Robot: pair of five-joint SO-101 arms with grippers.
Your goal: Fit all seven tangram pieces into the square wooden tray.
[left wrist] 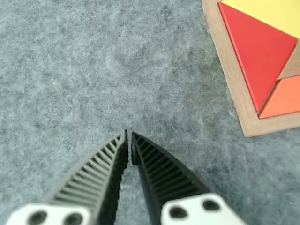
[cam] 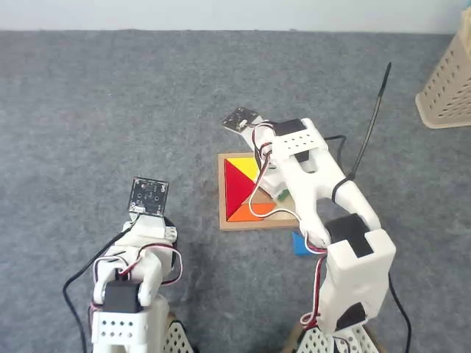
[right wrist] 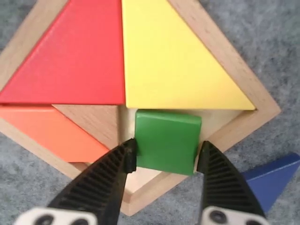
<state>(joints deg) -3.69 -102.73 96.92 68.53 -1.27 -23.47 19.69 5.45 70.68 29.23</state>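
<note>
The square wooden tray [cam: 223,213] lies on the grey carpet and holds a red triangle [cam: 235,187], a yellow triangle [cam: 246,168] and an orange piece [cam: 250,212]. In the right wrist view my right gripper [right wrist: 167,144] is shut on a green square [right wrist: 166,133], whose sides its fingers touch, low over the tray's bare wood [right wrist: 89,119] beside the yellow triangle [right wrist: 173,61]. A blue piece [right wrist: 272,178] lies on the carpet just outside the tray. My left gripper [left wrist: 130,135] is shut with nothing in it, over carpet beside the tray's rim [left wrist: 234,89].
A beige slotted basket [cam: 449,81] stands at the far right. A thin black cable [cam: 372,121] rises behind the right arm. Grey carpet stretches open to the left of and beyond the tray.
</note>
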